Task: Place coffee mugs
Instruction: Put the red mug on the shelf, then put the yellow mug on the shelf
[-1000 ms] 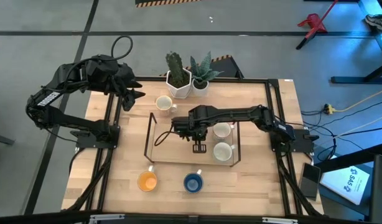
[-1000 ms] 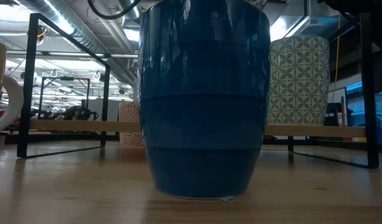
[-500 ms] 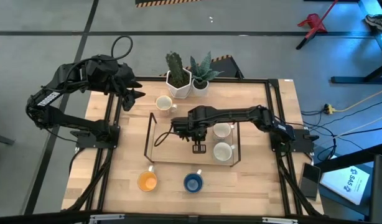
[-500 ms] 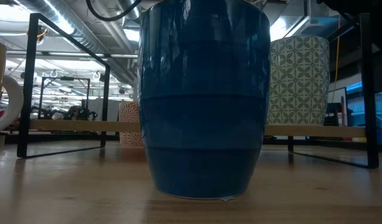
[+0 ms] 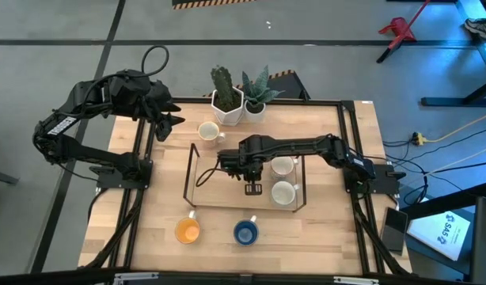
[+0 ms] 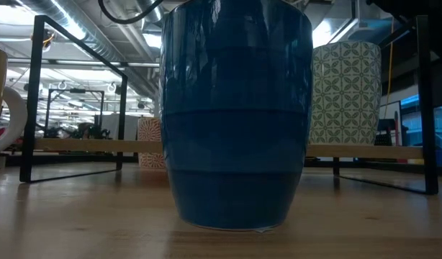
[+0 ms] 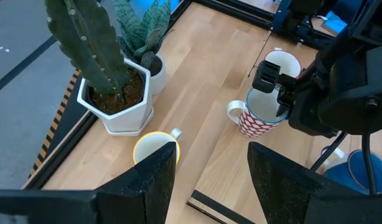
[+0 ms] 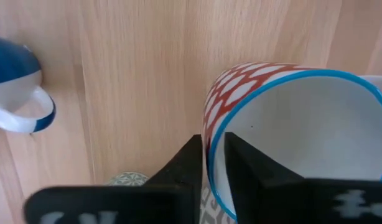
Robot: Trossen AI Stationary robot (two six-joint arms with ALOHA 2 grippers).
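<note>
My right gripper (image 8: 213,168) reaches from the right to the table's middle (image 5: 241,164) and is opening on a red-patterned mug with a blue rim (image 8: 290,124), which also shows in the left wrist view (image 7: 260,115). A white mug (image 5: 282,166) and a green-patterned mug (image 5: 284,192) stand right of it inside a black wire frame (image 5: 189,170). A cream mug (image 5: 208,131) stands near the plant pots. The orange mug (image 5: 187,230) and the blue mug (image 5: 244,232) stand near the near edge. My left gripper (image 5: 170,120) waits open at the far left, touching nothing. My right gripper is letting go of the red-patterned mug's rim (image 8: 211,146), on the side away from the white mug. One finger (image 8: 241,171) is inside the mug and the other finger (image 8: 188,165) outside. The fingers come from above, pointing down. The mug is upright; whether its base is on the wood I cannot tell.
Two white hexagonal pots with a cactus (image 5: 225,99) and a spiky plant (image 5: 256,101) stand at the far edge. The black frame's upright rods (image 6: 38,93) rise around the middle of the table. In the low view the blue mug (image 6: 235,115) fills the foreground.
</note>
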